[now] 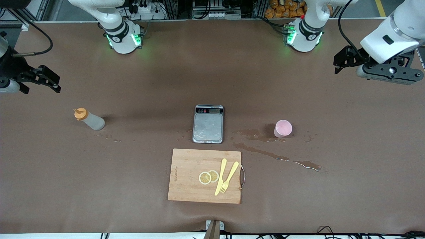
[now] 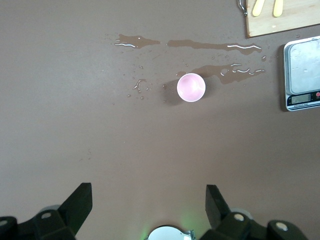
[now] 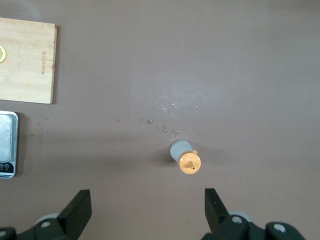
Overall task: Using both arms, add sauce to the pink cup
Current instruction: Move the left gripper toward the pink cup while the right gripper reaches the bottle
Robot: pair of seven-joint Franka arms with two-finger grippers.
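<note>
Two grippers up in the air, both empty with jaws spread wide: left gripper (image 2: 148, 207) over bare table at the left arm's end, right gripper (image 3: 147, 207) over bare table at the right arm's end. Sauce bottle (image 1: 89, 119) stands upright on the table toward the right arm's end with its orange cap (image 3: 190, 163) on, pink cup (image 1: 283, 128) stands upright toward the left arm's end, rim up, with spilled liquid (image 1: 275, 156) touching its base and streaking nearer the front camera. Scale (image 1: 208, 123) sits between bottle and cup, and just nearer the camera is the cutting board (image 1: 186, 186) carrying two lemon slices (image 1: 208, 177), a yellow knife (image 1: 220, 176) and a yellow fork (image 1: 229, 177).
</note>
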